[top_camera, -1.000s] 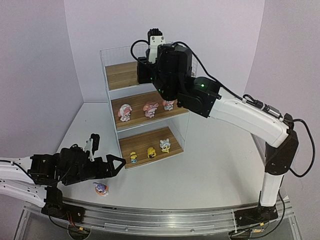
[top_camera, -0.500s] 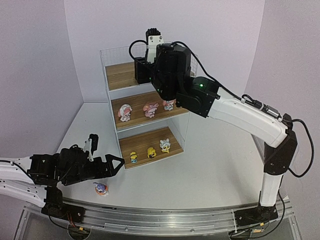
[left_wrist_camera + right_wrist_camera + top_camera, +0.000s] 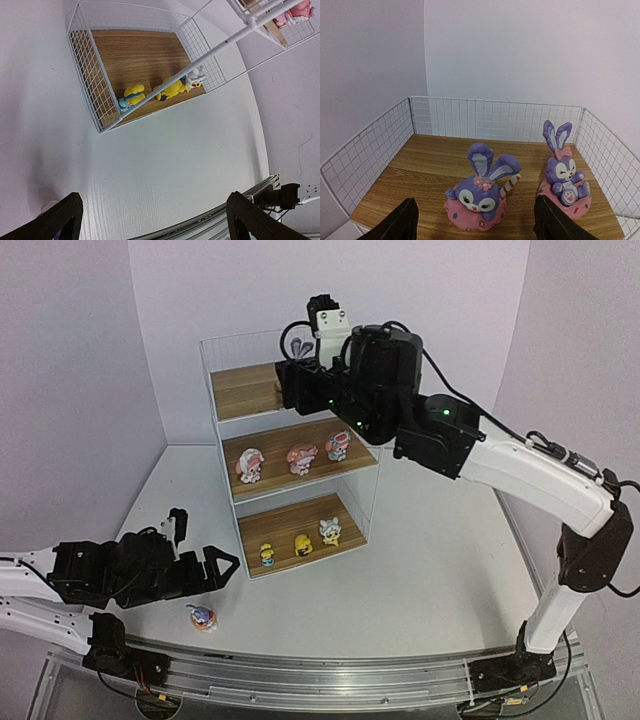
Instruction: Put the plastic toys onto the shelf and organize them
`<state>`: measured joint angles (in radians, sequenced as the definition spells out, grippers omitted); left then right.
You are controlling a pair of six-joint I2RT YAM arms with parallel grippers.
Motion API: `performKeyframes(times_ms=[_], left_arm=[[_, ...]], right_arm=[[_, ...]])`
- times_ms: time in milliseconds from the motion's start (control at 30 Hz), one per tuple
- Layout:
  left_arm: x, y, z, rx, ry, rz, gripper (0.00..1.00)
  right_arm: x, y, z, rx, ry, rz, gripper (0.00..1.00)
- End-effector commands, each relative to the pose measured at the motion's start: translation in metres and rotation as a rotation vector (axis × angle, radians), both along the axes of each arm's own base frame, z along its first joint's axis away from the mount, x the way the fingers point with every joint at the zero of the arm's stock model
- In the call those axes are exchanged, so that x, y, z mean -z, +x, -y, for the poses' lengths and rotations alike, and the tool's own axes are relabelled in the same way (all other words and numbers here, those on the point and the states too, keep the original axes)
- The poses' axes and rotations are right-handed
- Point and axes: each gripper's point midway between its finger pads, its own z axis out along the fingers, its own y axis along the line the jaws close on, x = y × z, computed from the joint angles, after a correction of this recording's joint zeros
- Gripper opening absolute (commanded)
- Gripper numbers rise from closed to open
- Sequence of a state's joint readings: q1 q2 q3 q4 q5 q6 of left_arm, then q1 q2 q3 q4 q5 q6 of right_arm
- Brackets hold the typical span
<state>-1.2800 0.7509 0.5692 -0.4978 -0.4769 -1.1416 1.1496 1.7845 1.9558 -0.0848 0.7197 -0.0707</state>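
Left arm pose: lies low along the near-left part of the table (image 3: 420, 570), forearm close to horizontal, wrist pointing toward 3 o'clock in the top view.
Left gripper (image 3: 203, 543) jaws: spread wide with nothing between them. The left wrist view shows only bare table between the two dark fingers (image 3: 60, 220).
Loose bunny (image 3: 201, 616): purple on a pink base, standing on the table near the left gripper, at its 6 o'clock in the top view. It is clear of both fingers and outside the jaw gap.
Right arm pose: raised, rising from its base at 5 o'clock and reaching toward 11 o'clock to the top of the shelf (image 3: 240, 390). The wrist housing sits over the top tier, with the gripper's dark fingers showing at its left end in the top view.
Right gripper (image 3: 476, 200) jaws: spread, gripping nothing. One finger shows at 7 o'clock and one at 5 o'clock in the right wrist view.
Centre bunny (image 3: 482, 192): on the top board, between the two fingers with a clear gap to each, ears leaning toward 1 o'clock.
Second bunny (image 3: 564, 175): upright on the same board at 3 o'clock of the centre bunny, near the wire wall, apart from its neighbour and outside the jaw gap.
Middle tier: three pink-and-white figures (image 3: 301, 457) in a row, spaced apart.
Bottom tier: three yellow and white figures (image 3: 303, 544) in a row near the front edge.
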Motion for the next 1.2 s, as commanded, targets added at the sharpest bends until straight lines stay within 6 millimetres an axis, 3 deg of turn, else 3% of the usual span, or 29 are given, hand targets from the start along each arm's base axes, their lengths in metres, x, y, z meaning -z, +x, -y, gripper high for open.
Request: performKeyframes(times_ms=[0,133,233,367,400,500,600,733,867,1033,1167], left_arm=[[-0.008,-0.001,-0.017,-0.070,0.017,-0.044,1.00],[0.005,-0.006,-0.034,-0.131,0.064,-0.120,1.00],[0.016,-0.010,-0.044,-0.175,0.080,-0.173,1.00],[0.030,-0.016,-0.052,-0.202,0.098,-0.226,0.99],[0.034,-0.017,-0.054,-0.209,0.104,-0.239,0.99],[0.041,-0.018,-0.054,-0.223,0.117,-0.256,0.99],[0.045,-0.023,-0.046,-0.184,0.133,-0.284,0.93],[0.063,-0.036,-0.052,-0.169,0.235,-0.370,0.89],[0.068,-0.044,-0.054,-0.145,0.309,-0.411,0.88],[0.070,-0.049,-0.029,0.000,0.331,-0.408,0.87],[0.076,-0.047,-0.031,0.000,0.423,-0.416,0.86]], right_arm=[[-0.050,-0.030,0.033,-0.101,0.104,0.048,0.78],[-0.041,-0.057,0.040,-0.245,0.100,0.009,0.84],[-0.017,-0.082,0.040,-0.387,0.097,-0.063,0.85],[0.028,-0.123,0.046,-0.585,0.068,-0.168,0.85],[0.053,-0.132,0.046,-0.626,0.044,-0.217,0.85],[0.098,-0.153,0.045,-0.728,0.005,-0.318,0.85],[0.137,-0.157,0.046,-0.725,-0.019,-0.415,0.85],[0.168,-0.152,0.050,-0.671,-0.034,-0.485,0.85],[0.188,-0.151,0.054,-0.641,-0.045,-0.530,0.85],[0.204,-0.147,0.061,-0.592,-0.048,-0.561,0.85],[0.213,-0.146,0.063,-0.576,-0.050,-0.583,0.85]])
